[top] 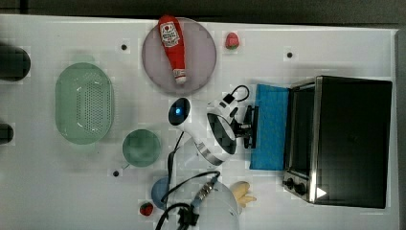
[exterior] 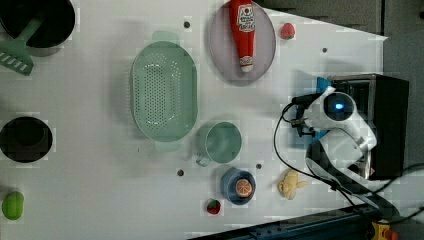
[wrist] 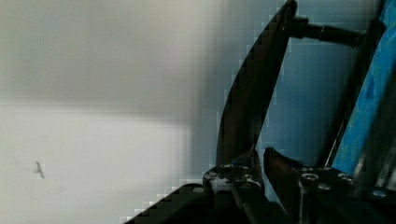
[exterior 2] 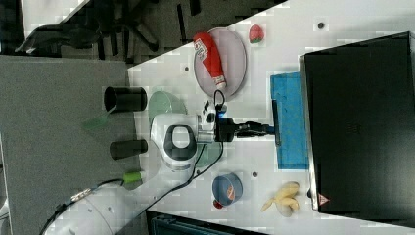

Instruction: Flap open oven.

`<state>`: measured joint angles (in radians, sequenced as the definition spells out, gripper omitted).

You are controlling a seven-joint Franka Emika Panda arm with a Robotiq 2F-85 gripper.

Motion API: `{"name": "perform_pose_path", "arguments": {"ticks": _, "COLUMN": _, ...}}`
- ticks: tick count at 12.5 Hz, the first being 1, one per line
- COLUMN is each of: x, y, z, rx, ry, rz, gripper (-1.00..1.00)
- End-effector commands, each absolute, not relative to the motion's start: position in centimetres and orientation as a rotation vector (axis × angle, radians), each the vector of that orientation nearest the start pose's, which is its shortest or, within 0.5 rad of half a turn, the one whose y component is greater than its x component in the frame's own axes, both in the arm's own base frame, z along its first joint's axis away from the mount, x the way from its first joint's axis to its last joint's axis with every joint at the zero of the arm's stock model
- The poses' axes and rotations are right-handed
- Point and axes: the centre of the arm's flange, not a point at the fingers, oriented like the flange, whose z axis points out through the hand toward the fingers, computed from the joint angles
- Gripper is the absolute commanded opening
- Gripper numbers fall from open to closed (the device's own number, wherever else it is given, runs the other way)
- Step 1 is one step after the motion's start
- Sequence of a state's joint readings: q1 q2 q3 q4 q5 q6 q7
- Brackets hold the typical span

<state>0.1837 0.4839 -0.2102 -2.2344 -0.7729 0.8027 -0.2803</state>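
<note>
While the oven (top: 352, 139) stands at the right edge of the table (top: 57, 191) in the top view, its blue glass door (top: 271, 125) lies folded down flat toward the table's middle, and the gripper (top: 251, 125) pinches the door's black bar handle (top: 255, 127) between nearly closed fingers. The wrist view shows the handle (wrist: 247, 93) running between the two fingertips (wrist: 243, 163).

Going left to right in the top view: one green perforated colander (top: 84, 103) sits toward the left edge; one green cup (top: 141, 147) lies just right of it; one grey plate (top: 179, 55) rests at the far edge, carrying one red ketchup bottle (top: 173, 46). One blue bowl (top: 161, 191) stands at the near edge, partly behind the arm's cable. Two strawberries are there: one (top: 146, 209) at the near edge beside the bowl, one (top: 232, 40) at the far edge just right of the plate. One banana (top: 243, 192) lies near the oven's front corner. Two black knobs (top: 294, 185) sit on the oven's front frame, at its near end.
</note>
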Motion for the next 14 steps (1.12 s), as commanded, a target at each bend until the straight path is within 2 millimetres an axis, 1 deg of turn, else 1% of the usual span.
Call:
{"name": "perform_pose_path", "arguments": {"ticks": 1, "x": 52.0, "y": -3.5, "z": 14.4, "rx": 2.53, "ry": 0.039, "rz": -0.179, "gripper": -0.65}}
{"name": "perform_pose_path", "arguments": {"ticks": 4, "x": 52.3, "y": -2.7, "z": 12.5, "rx": 2.57, "ry": 0.039, "rz": -0.137, "gripper": -0.65}}
{"name": "perform_pose_path", "arguments": {"ticks": 5, "x": 52.7, "y": -2.5, "z": 13.0, "rx": 2.569, "ry": 0.029, "rz": -0.121, "gripper": -0.65}}
{"name": "perform_pose_path", "arguments": {"ticks": 6, "x": 53.8, "y": -1.6, "z": 14.5, "rx": 2.597, "ry": 0.023, "rz": -0.058, "gripper": -0.65}}
{"name": "perform_pose_path", "arguments": {"ticks": 7, "x": 55.2, "y": -0.7, "z": 17.0, "rx": 2.636, "ry": -0.037, "rz": 0.012, "gripper": -0.65}}
{"name": "perform_pose_path", "arguments": {"ticks": 8, "x": 56.3, "y": -0.3, "z": 20.0, "rx": 2.671, "ry": -0.136, "rz": 0.06, "gripper": -0.65}}
{"name": "perform_pose_path", "arguments": {"ticks": 9, "x": 56.9, "y": -0.3, "z": 23.1, "rx": 2.705, "ry": -0.249, "rz": 0.091, "gripper": -0.65}}
{"name": "perform_pose_path", "arguments": {"ticks": 10, "x": 57.3, "y": -0.4, "z": 26.4, "rx": 2.741, "ry": -0.372, "rz": 0.113, "gripper": -0.65}}
{"name": "perform_pose_path", "arguments": {"ticks": 12, "x": 57.4, "y": -1.0, "z": 33.3, "rx": 2.813, "ry": -0.634, "rz": 0.134, "gripper": -0.65}}
{"name": "perform_pose_path", "arguments": {"ticks": 14, "x": 57.0, "y": -2.1, "z": 41.3, "rx": 2.909, "ry": -0.953, "rz": 0.138, "gripper": -0.65}}
